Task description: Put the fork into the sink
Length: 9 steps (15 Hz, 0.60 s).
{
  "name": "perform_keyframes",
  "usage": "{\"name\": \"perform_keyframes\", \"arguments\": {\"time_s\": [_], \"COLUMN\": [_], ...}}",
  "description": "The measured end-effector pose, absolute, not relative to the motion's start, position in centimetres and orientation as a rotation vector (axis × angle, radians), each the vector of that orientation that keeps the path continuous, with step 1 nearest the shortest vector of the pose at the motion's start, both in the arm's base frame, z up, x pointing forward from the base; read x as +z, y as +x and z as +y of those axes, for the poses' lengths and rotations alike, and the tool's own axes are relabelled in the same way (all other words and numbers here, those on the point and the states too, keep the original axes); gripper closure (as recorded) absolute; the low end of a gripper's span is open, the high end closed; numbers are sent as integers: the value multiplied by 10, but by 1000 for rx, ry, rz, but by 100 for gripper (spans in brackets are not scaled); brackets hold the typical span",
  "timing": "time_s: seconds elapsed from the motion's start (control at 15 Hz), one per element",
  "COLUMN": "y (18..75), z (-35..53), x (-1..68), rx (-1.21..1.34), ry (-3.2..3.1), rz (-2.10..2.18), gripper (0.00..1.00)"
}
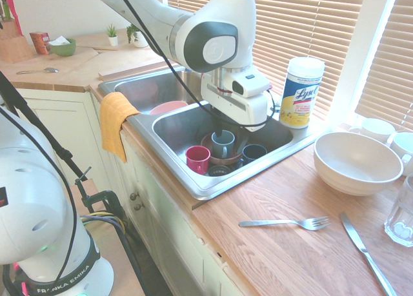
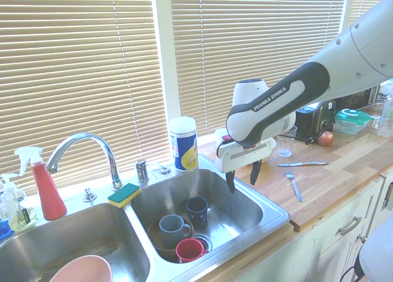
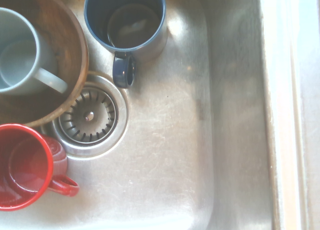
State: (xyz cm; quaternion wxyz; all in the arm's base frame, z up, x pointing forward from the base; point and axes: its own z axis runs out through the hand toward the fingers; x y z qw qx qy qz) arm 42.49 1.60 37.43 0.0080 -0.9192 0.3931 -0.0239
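The silver fork [image 1: 284, 223] lies flat on the wooden counter to the right of the sink [image 1: 193, 180], tines pointing right; the second exterior view shows the fork [image 2: 294, 185] on the counter past the basin's right rim. My gripper [image 2: 242, 176] hangs open over the right basin of the sink [image 2: 270, 215], fingers pointing down, nothing between them. It is well apart from the fork. The wrist view looks straight down onto the bare steel floor of the sink [image 3: 175, 155] beside the drain.
In the basin stand a red mug [image 1: 197, 158], a grey mug [image 1: 223, 143] in a brown bowl, and a dark blue mug [image 1: 253, 153]. A knife [image 1: 366, 252], white bowl [image 1: 357, 162], glass [image 1: 401, 213] and wipes canister [image 1: 301, 91] sit around the fork.
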Motion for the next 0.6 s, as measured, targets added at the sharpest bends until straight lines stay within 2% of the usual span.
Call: {"name": "perform_keyframes", "arguments": {"time_s": [0.27, 0.6], "y": [428, 414], "z": [3, -111], "x": [379, 378], "rx": [-89, -93], "ry": [-2777, -2536], "rz": [1431, 1853], "gripper": [0, 0]}}
